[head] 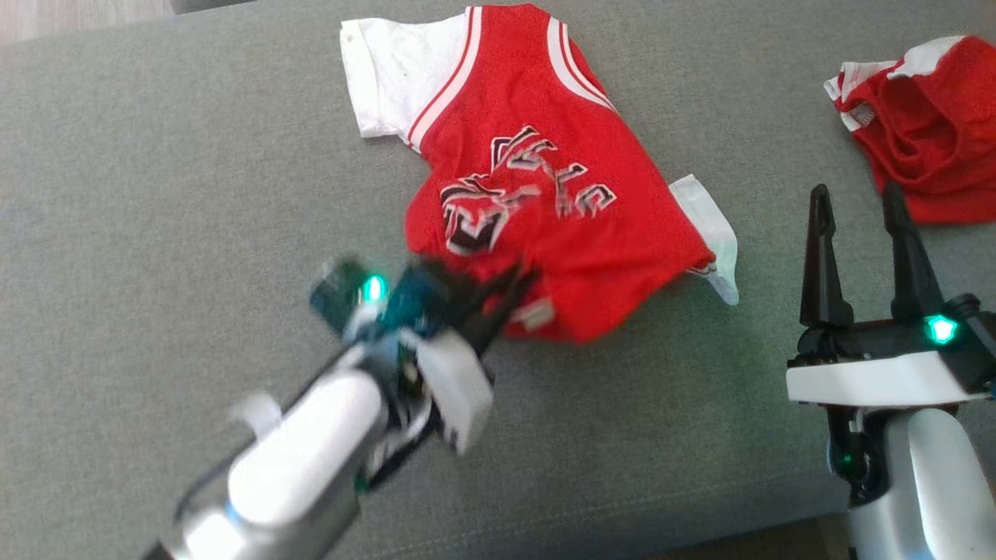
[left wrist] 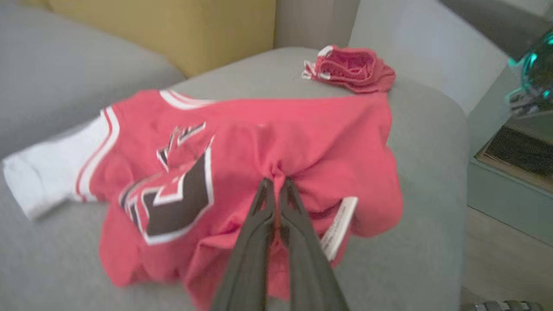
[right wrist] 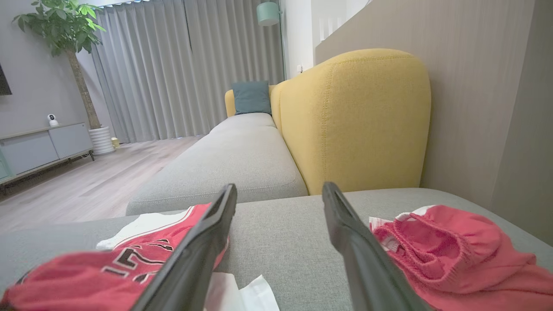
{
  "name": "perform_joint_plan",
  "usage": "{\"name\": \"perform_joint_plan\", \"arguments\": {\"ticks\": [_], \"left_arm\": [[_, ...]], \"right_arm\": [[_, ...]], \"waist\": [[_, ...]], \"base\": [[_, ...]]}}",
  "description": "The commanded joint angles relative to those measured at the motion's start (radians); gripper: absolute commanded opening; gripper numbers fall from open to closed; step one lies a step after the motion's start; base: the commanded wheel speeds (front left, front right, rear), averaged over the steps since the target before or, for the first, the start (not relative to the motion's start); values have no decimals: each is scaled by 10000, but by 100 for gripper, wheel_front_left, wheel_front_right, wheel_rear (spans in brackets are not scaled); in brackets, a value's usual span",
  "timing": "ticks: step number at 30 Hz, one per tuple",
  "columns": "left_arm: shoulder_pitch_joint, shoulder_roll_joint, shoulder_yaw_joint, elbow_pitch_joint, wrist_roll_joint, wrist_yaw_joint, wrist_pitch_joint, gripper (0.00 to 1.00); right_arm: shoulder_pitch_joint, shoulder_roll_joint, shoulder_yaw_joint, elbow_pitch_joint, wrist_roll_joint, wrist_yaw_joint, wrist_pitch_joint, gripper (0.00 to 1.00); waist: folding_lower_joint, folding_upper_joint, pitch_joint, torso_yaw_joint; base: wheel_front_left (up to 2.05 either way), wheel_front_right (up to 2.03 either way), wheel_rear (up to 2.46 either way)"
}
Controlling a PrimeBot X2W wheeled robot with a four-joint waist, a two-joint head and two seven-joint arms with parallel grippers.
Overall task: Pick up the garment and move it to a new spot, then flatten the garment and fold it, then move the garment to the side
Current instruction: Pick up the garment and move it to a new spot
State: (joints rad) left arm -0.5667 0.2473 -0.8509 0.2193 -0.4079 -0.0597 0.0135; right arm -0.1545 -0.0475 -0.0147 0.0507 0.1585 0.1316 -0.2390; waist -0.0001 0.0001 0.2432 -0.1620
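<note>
The garment (head: 537, 179) is a red jersey with white sleeves and a black-and-white print, lying rumpled on the grey sofa seat (head: 156, 194). My left gripper (head: 510, 284) is shut on the red cloth near the jersey's lower hem; in the left wrist view the fingers (left wrist: 276, 183) pinch a gathered fold of the garment (left wrist: 302, 134), beside a white label (left wrist: 339, 226). My right gripper (head: 860, 202) stands open at the right, level, with nothing between its fingers. In the right wrist view the open right gripper (right wrist: 280, 192) points over the seat, the garment (right wrist: 108, 268) at its lower left.
A second crumpled red piece with white trim (head: 922, 124) lies at the seat's far right, close to my right gripper. A yellow backrest (right wrist: 354, 121) rises behind the seat. The seat's front edge (head: 622, 521) runs along the bottom of the head view.
</note>
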Motion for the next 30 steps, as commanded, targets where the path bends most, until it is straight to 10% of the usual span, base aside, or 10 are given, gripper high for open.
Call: {"name": "perform_joint_plan", "arguments": {"ticks": [1, 6, 8, 9, 30], "left_arm": [[-34, 67, 325, -93, -154, 171, -290, 0], [665, -165, 369, 274, -391, 458, -859, 2], [911, -283, 393, 365, -489, 533, -1168, 85], [1002, -317, 384, 393, -485, 570, -1320, 100], [3868, 140, 3192, -905, -1123, 2705, -2746, 100]], "right_arm": [[-112, -28, 211, -274, 5, -9, -77, 100], [-68, -28, 201, -236, -20, -9, -13, 100], [-42, -28, 220, -193, -3, -9, 18, 100], [-37, -28, 240, -169, 20, -9, 29, 100], [506, -28, 347, 762, 1, -9, 203, 100]], "waist": [[1, -1, -7, 22], [1, -1, -71, 200], [1, -1, -146, 320], [1, -1, -186, 383], [1, -1, -1984, 1509]], "base": [[0, 0, 0], [0, 0, 0], [0, 0, 0], [0, 0, 0], [0, 0, 0]]}}
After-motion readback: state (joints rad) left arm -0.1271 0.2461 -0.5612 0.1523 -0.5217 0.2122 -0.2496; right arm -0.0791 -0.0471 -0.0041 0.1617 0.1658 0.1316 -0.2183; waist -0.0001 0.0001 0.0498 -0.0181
